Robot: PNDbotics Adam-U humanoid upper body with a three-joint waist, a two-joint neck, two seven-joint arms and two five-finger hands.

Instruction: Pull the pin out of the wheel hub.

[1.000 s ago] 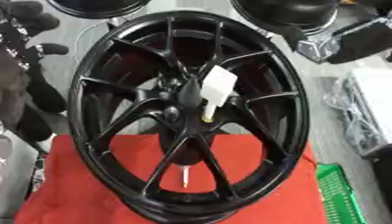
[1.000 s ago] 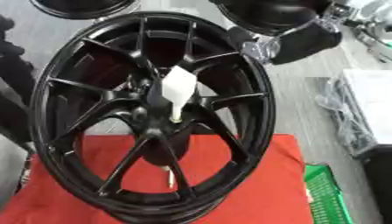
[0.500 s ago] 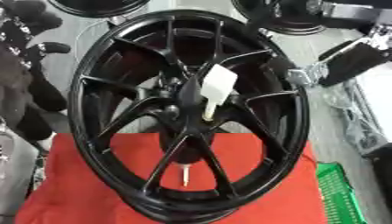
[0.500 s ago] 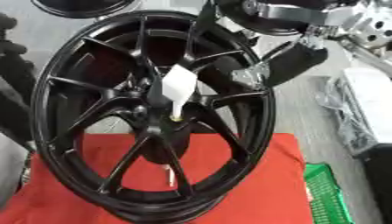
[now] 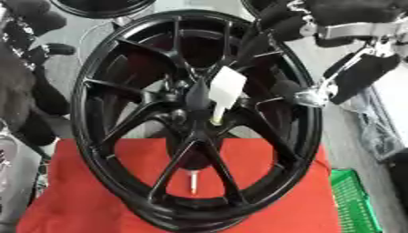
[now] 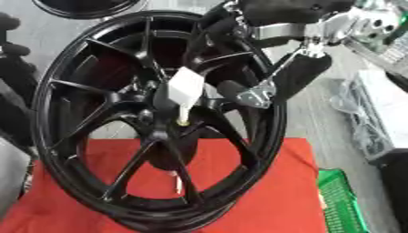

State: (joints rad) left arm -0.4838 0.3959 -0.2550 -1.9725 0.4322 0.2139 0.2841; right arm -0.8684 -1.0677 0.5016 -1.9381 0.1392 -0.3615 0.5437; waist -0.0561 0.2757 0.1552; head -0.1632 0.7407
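At hub centre, pin [image 5: 217,109] with white block still seated in wheel hub [image 5: 191,119]; right hand [image 6: 275,75] near, fingers relaxed, holding nothing; pull left.

No readable text, label, brand, number or sign appears anywhere. The white block standing at the hub of the black spoked alloy wheel [image 5: 143,59] looks blank.

Workshop or garage setting, black alloy wheel [image 5: 195,123] lying face up on a red cloth [image 5: 79,200], more dark rims [image 5: 104,7] on the grey floor [image 6: 318,113] behind, green crate [image 5: 354,200] alongside
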